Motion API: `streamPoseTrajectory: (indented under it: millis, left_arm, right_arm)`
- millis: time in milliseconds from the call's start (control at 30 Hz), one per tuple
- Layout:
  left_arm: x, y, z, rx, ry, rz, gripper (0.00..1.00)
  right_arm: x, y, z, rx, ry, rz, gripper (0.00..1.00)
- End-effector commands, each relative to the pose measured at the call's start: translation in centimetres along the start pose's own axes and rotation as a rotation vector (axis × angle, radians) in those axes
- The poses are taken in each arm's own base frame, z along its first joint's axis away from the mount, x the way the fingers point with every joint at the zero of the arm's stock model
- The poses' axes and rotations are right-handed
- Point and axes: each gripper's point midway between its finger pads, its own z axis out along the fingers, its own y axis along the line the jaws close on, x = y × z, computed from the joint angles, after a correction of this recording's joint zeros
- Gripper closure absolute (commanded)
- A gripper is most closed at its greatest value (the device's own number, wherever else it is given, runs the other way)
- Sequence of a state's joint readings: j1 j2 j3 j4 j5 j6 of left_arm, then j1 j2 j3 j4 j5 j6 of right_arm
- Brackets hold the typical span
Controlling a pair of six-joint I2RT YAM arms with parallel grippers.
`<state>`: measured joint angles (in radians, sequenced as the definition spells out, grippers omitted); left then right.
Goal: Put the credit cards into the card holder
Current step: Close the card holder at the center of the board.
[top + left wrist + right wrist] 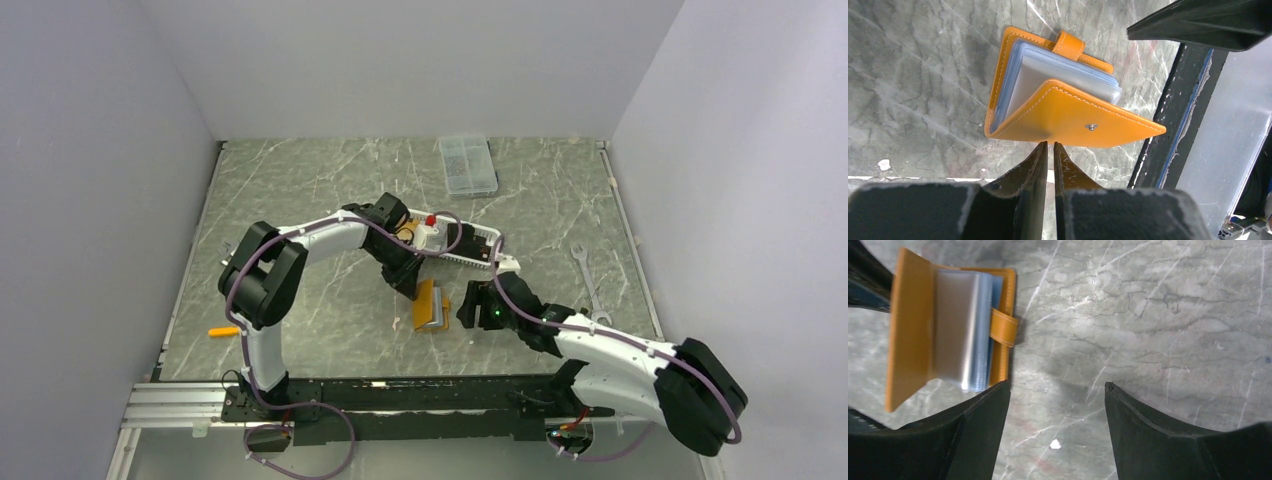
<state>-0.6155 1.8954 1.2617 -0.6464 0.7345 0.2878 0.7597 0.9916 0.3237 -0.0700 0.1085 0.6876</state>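
a grey marble-patterned table [300, 200] between plain white walls is carrying the work. the left gripper [1050, 146] is showing its black fingers [1035, 167] almost together, only a sliver between them. as far as i can judge, their tips are closed on nothing, just outside the small orange leather-like folding card holder [1068, 117], with its front cover standing up off the clear plastic sleeves [1063, 75]. the card holder is lying mid-table between the two arms. the right gripper [1057, 385] is hanging wide apart over bare marble just beside it, holding nothing. no thin plastic credit cards are showing loose in any view. the step in hand is looking like getting the card holder open. the next move is calling for the right gripper to fetch a card and slide it edge-first into a sleeve.
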Motion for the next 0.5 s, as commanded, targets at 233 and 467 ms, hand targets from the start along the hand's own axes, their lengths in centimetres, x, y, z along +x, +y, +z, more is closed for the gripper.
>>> streamPoseTrajectory:
  millis: [233, 467]
  left_arm:
    - [-1.9, -2.0, -1.6, 0.070, -0.026, 0.016, 0.85]
    - [-2.2, -1.5, -0.9, 0.079, -0.021, 0.012, 0.85]
  right_arm:
    - [-2.5, 3.1, 3.0, 0.020, -0.089, -0.323, 0.28]
    - [-1.8, 2.3, 4.1, 0.173, -0.139, -0.444, 0.34]
